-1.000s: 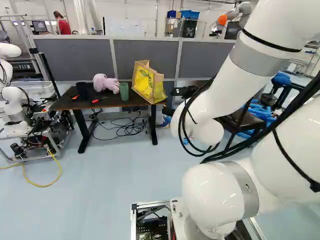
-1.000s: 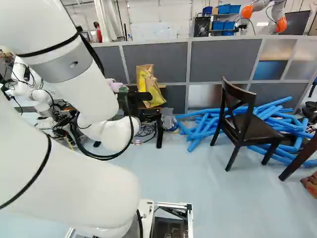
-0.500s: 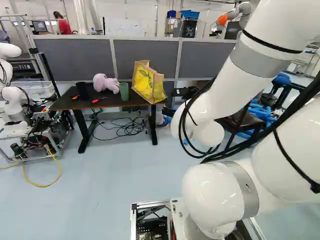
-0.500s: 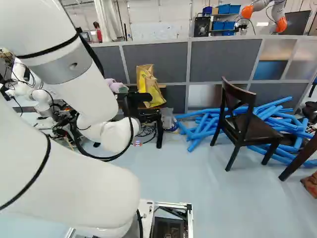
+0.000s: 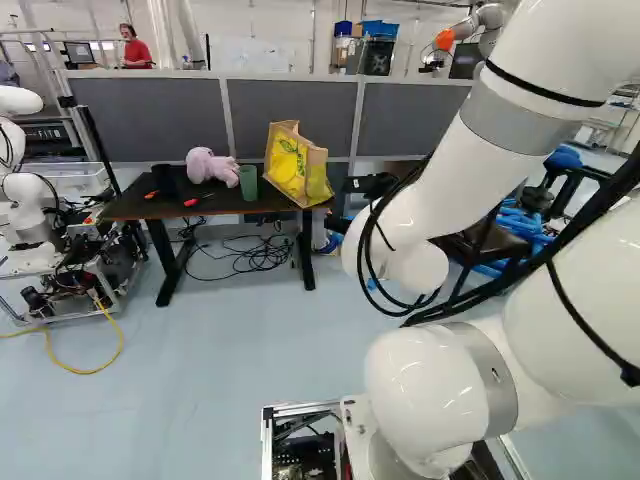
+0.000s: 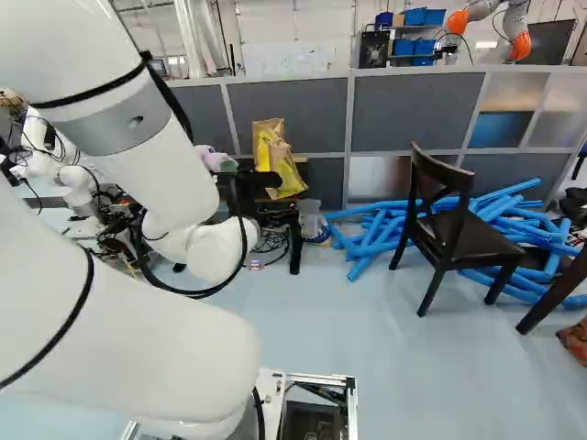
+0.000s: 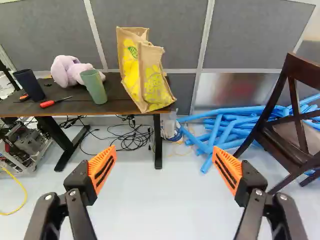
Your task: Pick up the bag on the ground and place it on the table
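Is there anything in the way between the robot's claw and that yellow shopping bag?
Nothing visible stands between the open gripper and the bag. The dark chair and blue tubes are off to one side. The bag already rests on the table, so nothing blocks it from there either.

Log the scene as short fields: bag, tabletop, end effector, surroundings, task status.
bag: tan bag with yellow print, on the table end nearer the chair, ungripped
tabletop: dark table also holds lilac plush toy, green cup, black cup, red-handled screwdriver
end effector: black with orange pads, open, nothing gripped
surroundings: dark wooden chair in front of loose blue foam tubes
task status: bag on table, as asked; looks done
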